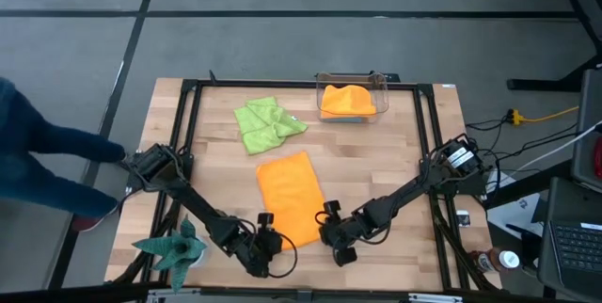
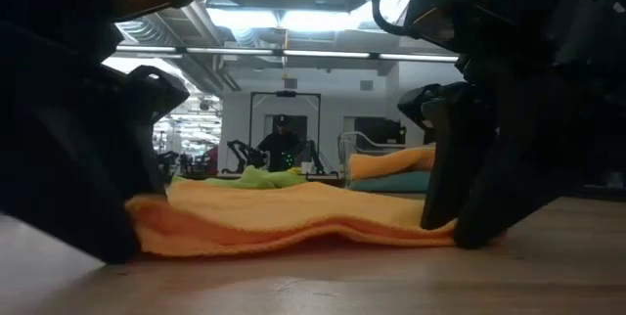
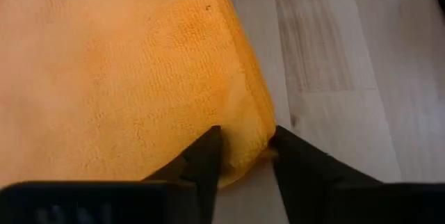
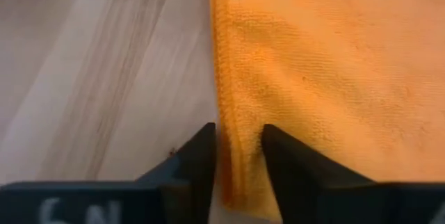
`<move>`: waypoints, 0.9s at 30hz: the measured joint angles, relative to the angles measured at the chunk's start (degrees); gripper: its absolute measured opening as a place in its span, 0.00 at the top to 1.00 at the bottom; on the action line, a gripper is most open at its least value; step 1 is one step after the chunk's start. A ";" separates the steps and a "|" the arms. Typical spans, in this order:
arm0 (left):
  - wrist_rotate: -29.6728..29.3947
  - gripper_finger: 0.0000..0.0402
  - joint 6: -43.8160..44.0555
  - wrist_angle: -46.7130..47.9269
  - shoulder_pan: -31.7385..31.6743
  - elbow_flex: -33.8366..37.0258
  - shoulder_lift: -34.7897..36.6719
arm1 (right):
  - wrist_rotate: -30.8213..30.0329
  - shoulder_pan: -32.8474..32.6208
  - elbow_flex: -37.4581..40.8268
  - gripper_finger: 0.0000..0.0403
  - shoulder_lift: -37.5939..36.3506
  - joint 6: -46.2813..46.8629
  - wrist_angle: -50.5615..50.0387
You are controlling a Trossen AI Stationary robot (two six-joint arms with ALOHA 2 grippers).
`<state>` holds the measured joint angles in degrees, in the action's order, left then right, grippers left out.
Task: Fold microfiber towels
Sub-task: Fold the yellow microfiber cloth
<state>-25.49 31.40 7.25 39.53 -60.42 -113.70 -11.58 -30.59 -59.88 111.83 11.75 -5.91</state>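
An orange towel [image 1: 290, 195] lies flat on the table's middle as a long rectangle, its near end between my two grippers. My left gripper [image 1: 267, 234] is closing on the near left corner. My right gripper [image 1: 329, 228] is closing on the near right corner. In the low view the towel [image 2: 293, 222] lies on the wood between the left fingers [image 2: 108, 227] and the right fingers [image 2: 460, 207]. A crumpled lime green towel [image 1: 269, 122] lies at the far left. A second orange towel [image 1: 346, 101] sits on a teal one [image 2: 391, 185] in a clear bin. My left gripper is closing on the orange towel's near left corner [image 3: 247, 137] between its two fingers [image 3: 208, 156]. The fingers come low from the table's near side. The corner bulges up between them, and the towel lies on the table. My right gripper is closing on the orange towel's right edge at the near corner [image 4: 240, 147] between its two fingers [image 4: 278, 156], coming low from the table's near side. The hemmed edge runs between the fingers. The towel lies on the table.
A clear bin [image 1: 376, 82] stands at the far right. A dark green spiky plant figure [image 1: 174, 245] stands at the near left corner. A person's legs stand beyond the table's left edge. Bare wood lies to the right of the towel.
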 joint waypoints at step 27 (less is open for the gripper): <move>-0.66 1.00 -1.58 0.60 1.73 -5.87 1.15 | -7.96 -2.90 -11.36 1.00 -1.53 4.38 -16.32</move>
<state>-26.15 29.82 7.85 41.26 -66.30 -112.55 -19.55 -33.48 -71.24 110.30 16.13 -22.22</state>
